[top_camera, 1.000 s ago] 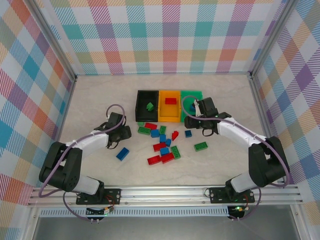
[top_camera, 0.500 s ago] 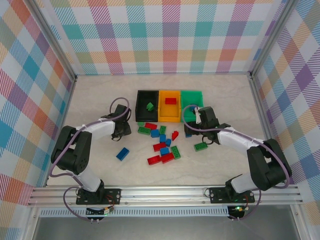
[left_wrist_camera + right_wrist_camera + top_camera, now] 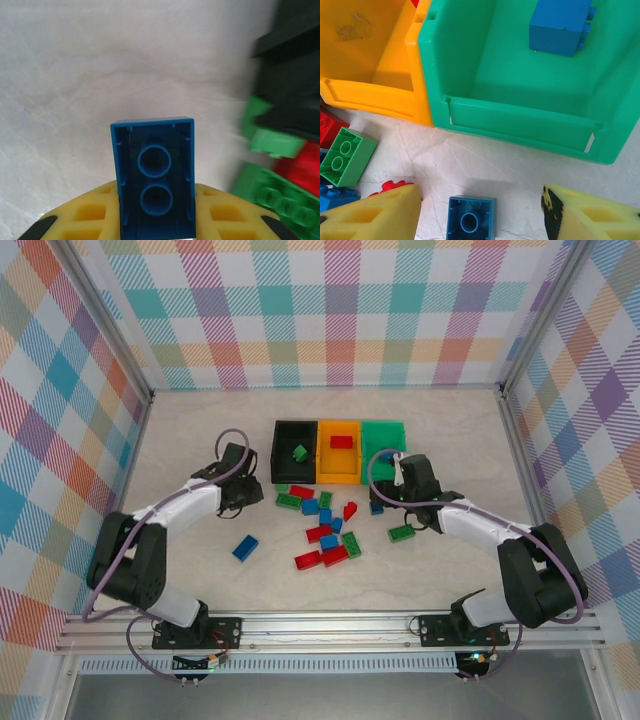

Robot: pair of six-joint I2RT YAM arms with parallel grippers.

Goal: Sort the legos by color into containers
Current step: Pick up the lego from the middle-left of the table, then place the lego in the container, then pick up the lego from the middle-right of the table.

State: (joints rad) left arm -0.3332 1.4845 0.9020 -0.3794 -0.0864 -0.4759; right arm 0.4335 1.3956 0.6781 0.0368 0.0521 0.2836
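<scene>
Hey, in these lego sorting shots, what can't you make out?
Left wrist view: the black plastic bin, a green brick and a red brick are blurred at the right edge.
Left wrist view: the blue plastic brick's lower end is cut off by the bottom edge, between the left gripper's fingers.
Right wrist view: the blue studded brick inside the green plastic bin is cut off by the top edge.

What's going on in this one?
Two arms are sorting bricks by color into bins. The left tool is shut on a blue brick near the black bin. The right tool hangs open over a small blue brick on the table, just in front of the green bin, which holds a third blue brick. The black bin holds a green brick, the orange bin a red brick. Other loose bricks remain on the table.
</scene>
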